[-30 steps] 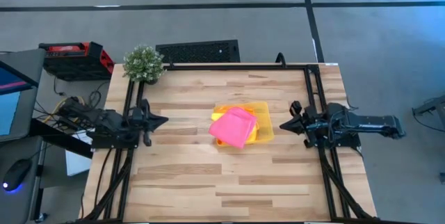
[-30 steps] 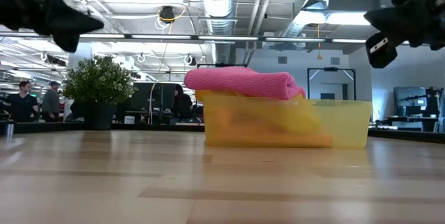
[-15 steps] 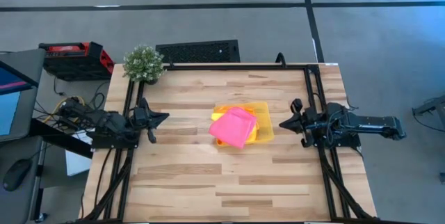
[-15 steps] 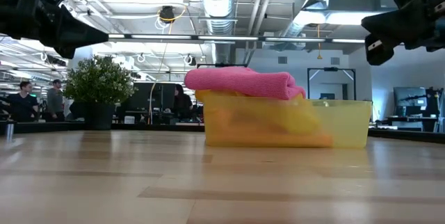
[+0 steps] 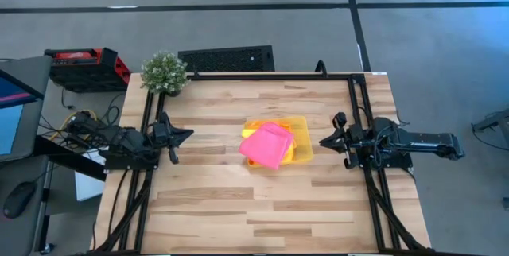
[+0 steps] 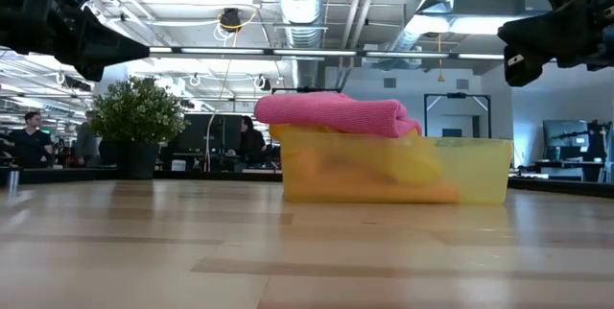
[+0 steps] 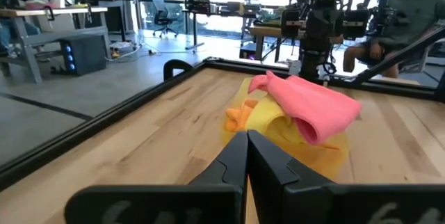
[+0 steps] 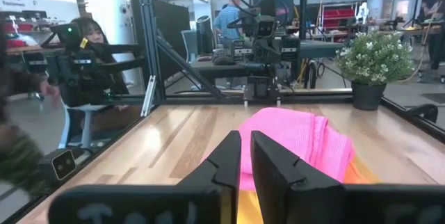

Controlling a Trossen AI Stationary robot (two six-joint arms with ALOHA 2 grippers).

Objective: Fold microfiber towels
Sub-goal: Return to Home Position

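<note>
A folded hot pink towel [image 5: 266, 145] lies on top of the translucent yellow tray [image 5: 301, 138] at the table's middle, overhanging its rim [image 6: 331, 109]. Under it, orange cloth [image 7: 236, 117] and yellow cloth [image 7: 268, 113] show inside the tray. My left gripper [image 5: 189, 135] hovers level at the table's left edge, shut and empty, pointing at the tray [image 7: 246, 135]. My right gripper [image 5: 322, 142] hovers level at the right edge, also pointing at the tray, with a narrow gap between its fingertips [image 8: 245, 140] and nothing in it.
A small potted plant [image 5: 165, 71] stands at the table's far left corner. Black frame rails [image 5: 356, 113] run along the table's left, right and far sides. People sit and stand in the room beyond the table [image 8: 90, 50]. Bare wood lies all around the tray.
My left gripper has dipped slightly, still pointing about level toward the tray, staying at the table's left edge. My right gripper has rolled a little about its own pointing line without leaving its place. The towels and tray have not moved.
</note>
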